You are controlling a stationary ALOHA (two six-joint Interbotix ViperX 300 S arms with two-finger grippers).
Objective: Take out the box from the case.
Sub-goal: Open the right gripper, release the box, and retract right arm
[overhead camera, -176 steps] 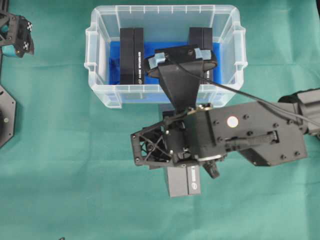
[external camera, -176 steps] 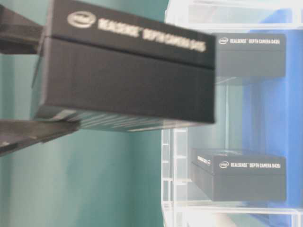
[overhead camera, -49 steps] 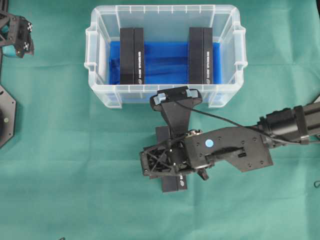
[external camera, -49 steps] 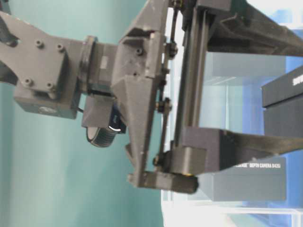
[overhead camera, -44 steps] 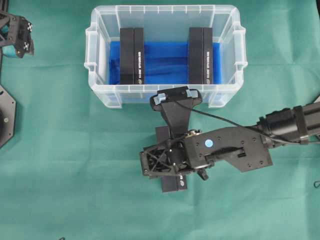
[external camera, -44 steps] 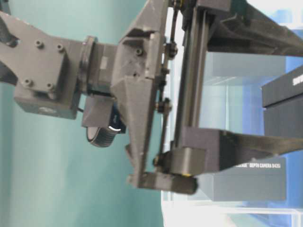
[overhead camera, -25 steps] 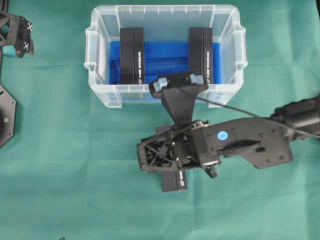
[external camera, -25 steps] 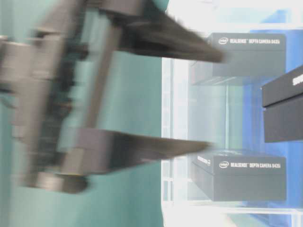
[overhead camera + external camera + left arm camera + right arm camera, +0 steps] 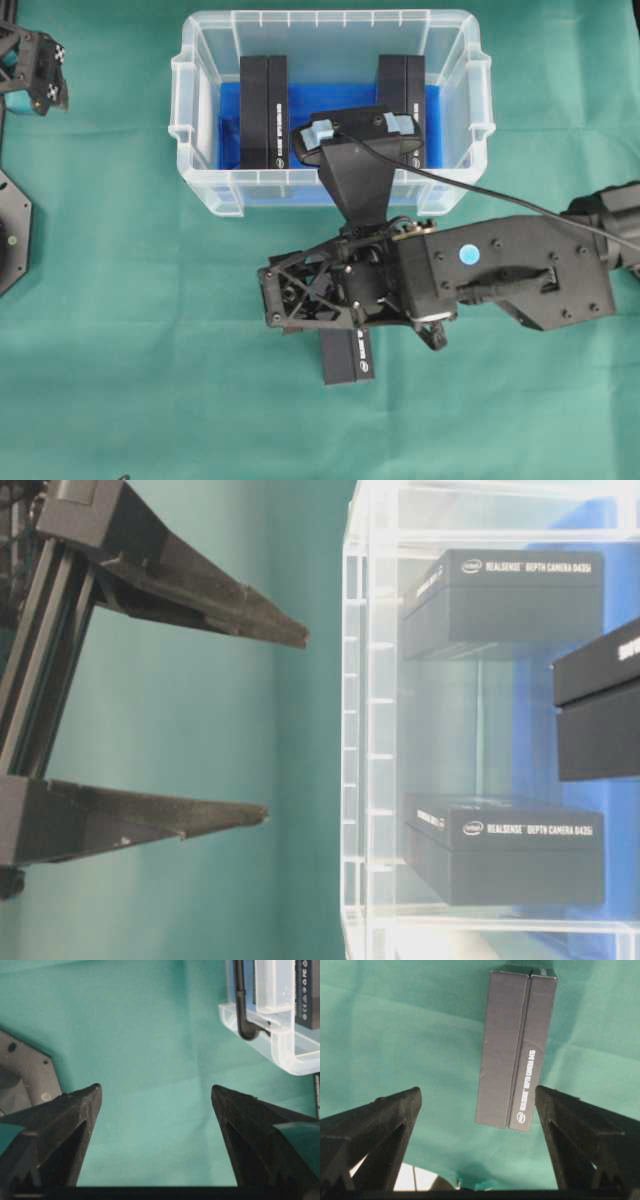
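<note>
Overhead view: the case (image 9: pixel 188 110), a clear bin lined in blue, sits at the top of the green cloth (image 9: pixel 130 380). Two black boxes stand inside it, one to the left (image 9: pixel 264 108), one to the right (image 9: pixel 402 75). A third box (image 9: pixel 349 364) lies flat on the cloth outside the case, mostly hidden under my right arm. The right gripper (image 9: pixel 300 295) hangs above that box with its jaws spread and nothing between them. The left gripper (image 9: pixel 38 72) waits at the far top-left corner, well apart from everything.

Table-level view: the right gripper's two fingers (image 9: pixel 215 610) stand wide apart, empty, just outside the case wall (image 9: pixel 352 730). Boxes show through the clear plastic.

Left wrist view: the left jaws gape over bare cloth, the case's corner at the upper right.

Right wrist view: the freed box (image 9: pixel 517 1047) lies below and between the open fingers.

My judgement: to fetch another box, I should lift clear, cross the rim high, then drop straight onto one box. The ribbed rim and my own cable (image 9: pixel 480 190) are what could snag.
</note>
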